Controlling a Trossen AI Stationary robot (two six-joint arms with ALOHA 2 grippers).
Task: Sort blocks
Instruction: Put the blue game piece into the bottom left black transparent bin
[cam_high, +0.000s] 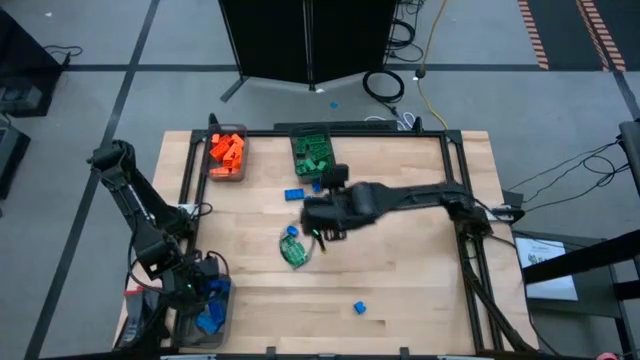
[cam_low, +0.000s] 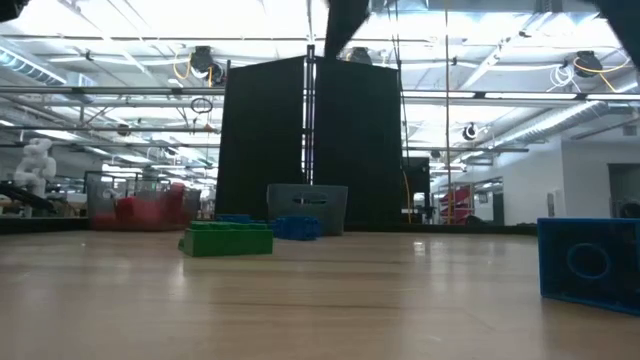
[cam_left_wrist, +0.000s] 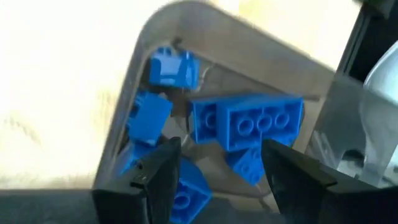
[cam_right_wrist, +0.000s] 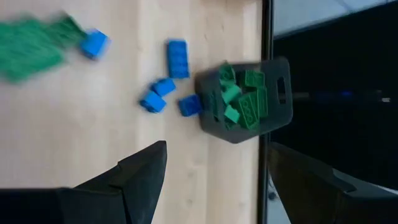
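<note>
The blocks are small studded bricks. Orange ones fill a bin and green ones a bin at the far edge. Blue ones lie in a bin at the near left corner. Loose blue blocks lie on the table beside the green bin. A green piece with a blue block lies mid-table, and a lone blue block lies nearer. My left gripper hangs open over the blue blocks in their bin. My right gripper is open mid-table, above the loose blocks.
A dark frame runs around the far and side edges of the wooden table. The low view shows a green block, a blue block close by and a black panel behind the table. Bare wood lies on the table's right half.
</note>
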